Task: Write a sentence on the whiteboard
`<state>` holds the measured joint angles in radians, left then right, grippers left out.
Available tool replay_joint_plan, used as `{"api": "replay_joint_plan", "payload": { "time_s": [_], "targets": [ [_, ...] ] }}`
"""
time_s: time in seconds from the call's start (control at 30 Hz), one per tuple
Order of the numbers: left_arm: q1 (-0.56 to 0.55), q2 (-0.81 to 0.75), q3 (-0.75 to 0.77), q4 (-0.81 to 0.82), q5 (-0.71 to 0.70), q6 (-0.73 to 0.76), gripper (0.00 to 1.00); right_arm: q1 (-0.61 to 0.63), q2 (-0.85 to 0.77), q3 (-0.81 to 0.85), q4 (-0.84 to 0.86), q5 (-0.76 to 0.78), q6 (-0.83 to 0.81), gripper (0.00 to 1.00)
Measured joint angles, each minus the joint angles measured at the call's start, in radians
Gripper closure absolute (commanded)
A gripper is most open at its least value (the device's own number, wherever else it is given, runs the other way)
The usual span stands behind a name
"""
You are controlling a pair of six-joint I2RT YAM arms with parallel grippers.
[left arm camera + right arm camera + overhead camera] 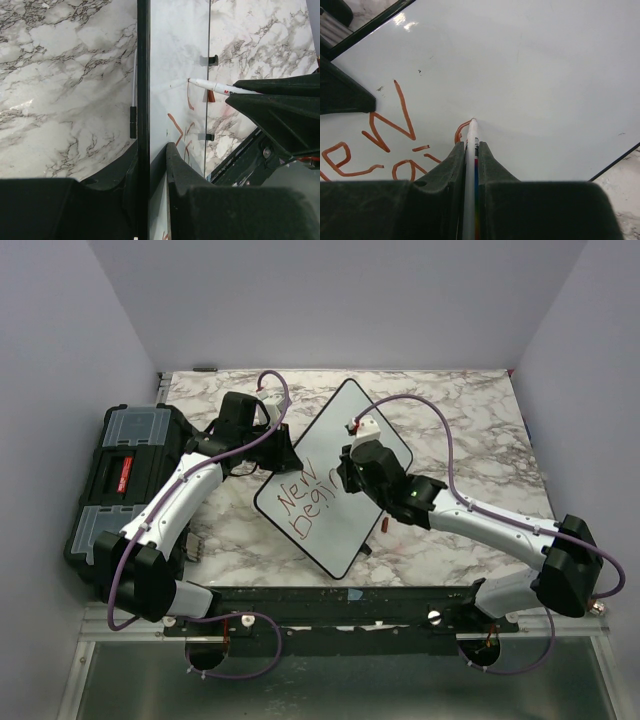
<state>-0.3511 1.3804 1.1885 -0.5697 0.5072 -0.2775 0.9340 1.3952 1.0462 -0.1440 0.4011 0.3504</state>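
The red handwritten marker lettering (305,500) runs in 2 lines across the lower left half of the large flat white rectangular whiteboard with a thin black frame and rounded corners (335,430). The upper line reads "New"; the lower line starts with "Begi" and ends in a short curved stroke. The rest of the board's surface is bare white.

The tip of a slim white marker pen (470,135) touches the board right at that last curved stroke. The right gripper (471,145) is closed around the pen's barrel, 1 dark finger on each side, and the pen points forward out of it onto the board. In the top view this gripper hangs over the middle of the board, its arm reaching in from the lower right.

The whiteboard lies turned diagonally near the middle of the grey-veined white marble tabletop (470,430), 1 corner pointing to the far edge and another to the near edge. The left gripper (150,150) is clamped on the board's left edge: its 2 black fingers stand tight on either side of the black frame. Small black feet show along the board's other long edge in the left wrist view.

A black plastic toolbox with clear lid compartments and a red label (120,475) sits at the table's left side, beside the left arm and apart from the board.
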Motion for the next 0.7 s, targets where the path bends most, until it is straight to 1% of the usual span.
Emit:
{"api": "replay_joint_plan", "payload": {
  "time_s": [0.7],
  "targets": [
    [0.0,0.0,0.0,-0.003,-0.005,0.0,1.0,-0.026,-0.049,-0.102,0.031,0.002,0.042,0.99]
  ]
}}
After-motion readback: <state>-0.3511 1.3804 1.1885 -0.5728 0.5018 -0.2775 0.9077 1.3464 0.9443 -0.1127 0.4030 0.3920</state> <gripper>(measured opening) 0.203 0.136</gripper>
